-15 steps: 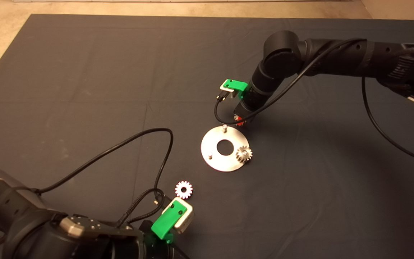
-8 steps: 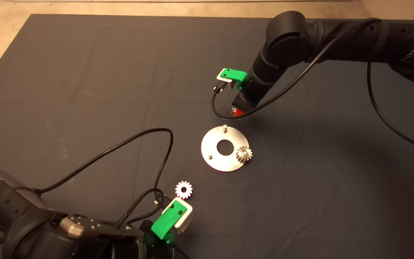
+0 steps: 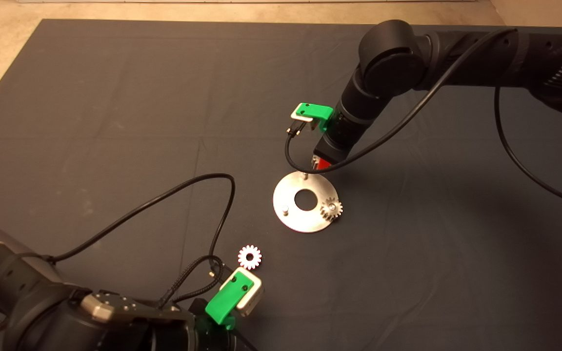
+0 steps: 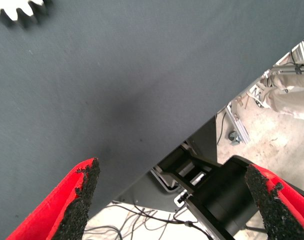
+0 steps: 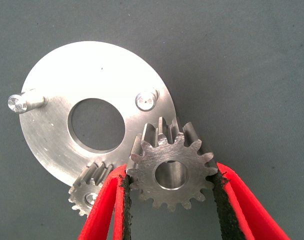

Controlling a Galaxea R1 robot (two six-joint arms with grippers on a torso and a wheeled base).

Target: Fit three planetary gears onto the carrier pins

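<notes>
While one gear already sits on its pin at the plate's right edge, the second of the three installations is the step in hand: the right gripper pinches a second gear flat between its two black pads and hangs above the far rim of the plate, just beside the far pin. In the right wrist view the gear's centre hole lies close to that pin but not over it, so the next move, as I judge it, calls for a small sideways shift to centre the bore on the pin, then a straight descent with the gear kept level before the pads let go. The near-left pin is also bare. A third gear lies loose on the mat, well apart from the plate and close to the left gripper, which waits at the mat's near edge with its fingers spread wide and empty.
</notes>
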